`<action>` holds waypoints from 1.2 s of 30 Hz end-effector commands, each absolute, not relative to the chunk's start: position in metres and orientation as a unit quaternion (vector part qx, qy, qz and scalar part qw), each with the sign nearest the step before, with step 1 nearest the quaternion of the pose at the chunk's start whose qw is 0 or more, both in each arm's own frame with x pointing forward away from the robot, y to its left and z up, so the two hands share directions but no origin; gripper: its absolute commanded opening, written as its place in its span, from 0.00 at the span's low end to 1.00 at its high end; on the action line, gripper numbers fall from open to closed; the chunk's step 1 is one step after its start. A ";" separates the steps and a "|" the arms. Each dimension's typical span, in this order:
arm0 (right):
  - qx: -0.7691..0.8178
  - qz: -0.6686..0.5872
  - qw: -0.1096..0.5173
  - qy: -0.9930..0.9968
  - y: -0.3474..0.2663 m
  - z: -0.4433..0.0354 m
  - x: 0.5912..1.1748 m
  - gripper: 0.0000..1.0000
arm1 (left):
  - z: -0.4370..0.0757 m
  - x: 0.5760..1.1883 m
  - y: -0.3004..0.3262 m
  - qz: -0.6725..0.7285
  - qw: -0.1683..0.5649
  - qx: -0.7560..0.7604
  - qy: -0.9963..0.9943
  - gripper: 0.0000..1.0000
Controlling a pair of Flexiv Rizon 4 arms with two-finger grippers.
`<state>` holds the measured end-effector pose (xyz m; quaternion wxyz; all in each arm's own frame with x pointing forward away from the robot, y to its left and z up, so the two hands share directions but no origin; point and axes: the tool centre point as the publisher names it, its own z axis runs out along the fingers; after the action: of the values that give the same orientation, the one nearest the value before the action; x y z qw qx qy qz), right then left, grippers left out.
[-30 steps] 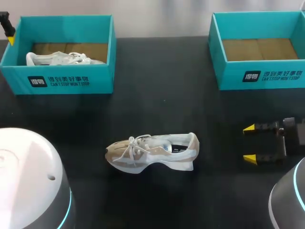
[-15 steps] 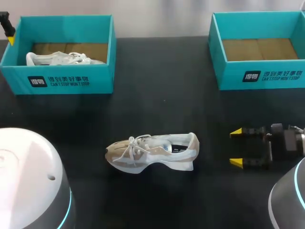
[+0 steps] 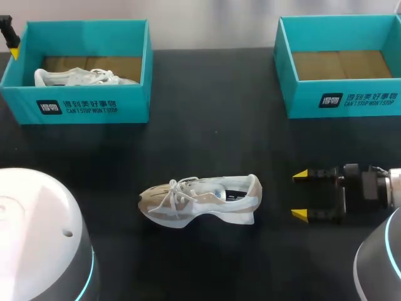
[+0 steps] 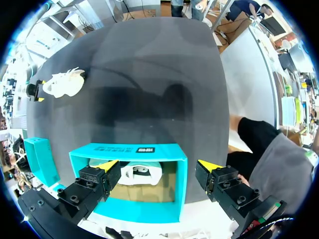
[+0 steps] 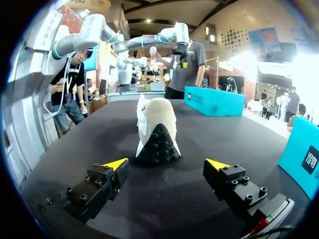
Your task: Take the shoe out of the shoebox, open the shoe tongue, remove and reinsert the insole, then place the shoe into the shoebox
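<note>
A beige and white shoe [image 3: 200, 200] stands on its sole in the middle of the black table, toe to the left and heel to the right. My right gripper [image 3: 299, 195] is open, level with the table, a short way right of the heel. In the right wrist view the heel [image 5: 157, 129] stands ahead of the open right gripper [image 5: 167, 163], apart from the fingers. My left gripper [image 4: 158, 166] hangs open above the left teal shoebox [image 4: 129, 152], which holds a second white shoe [image 4: 139, 174]. The same box [image 3: 75, 106] is at the back left.
An empty teal shoebox [image 3: 341, 94] with a brown cardboard floor sits at the back right. The left arm's finger [image 3: 11, 39] shows at the far left edge beside the left box. Bare black table lies between the boxes and around the shoe.
My right gripper has slid left across the table toward the shoe's heel, staying open. The shoe, both boxes and the left arm have not moved.
</note>
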<state>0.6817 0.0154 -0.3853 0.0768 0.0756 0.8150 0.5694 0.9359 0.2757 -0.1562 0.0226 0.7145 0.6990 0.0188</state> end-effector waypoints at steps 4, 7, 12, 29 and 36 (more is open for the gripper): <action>0.086 0.562 0.043 0.821 0.054 -0.392 0.681 1.00 | -0.156 0.935 0.276 0.020 0.023 0.715 0.699 1.00; 0.091 0.556 0.044 0.825 0.068 -0.395 0.682 1.00 | -0.156 0.935 0.276 0.020 0.023 0.715 0.699 1.00; 0.088 0.560 0.062 0.821 0.079 -0.392 0.683 1.00 | -0.156 0.935 0.276 0.020 0.023 0.715 0.699 1.00; 0.095 0.581 0.046 0.807 0.106 -0.400 0.682 1.00 | -0.156 0.935 0.276 0.020 0.023 0.715 0.699 1.00; 0.096 0.584 0.046 0.805 0.111 -0.404 0.685 1.00 | -0.156 0.935 0.276 0.020 0.023 0.715 0.699 1.00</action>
<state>0.6817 0.1060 -0.3999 0.0458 0.0957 0.8045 0.5844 0.9359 0.2756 -0.1562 0.0226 0.7146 0.6990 0.0188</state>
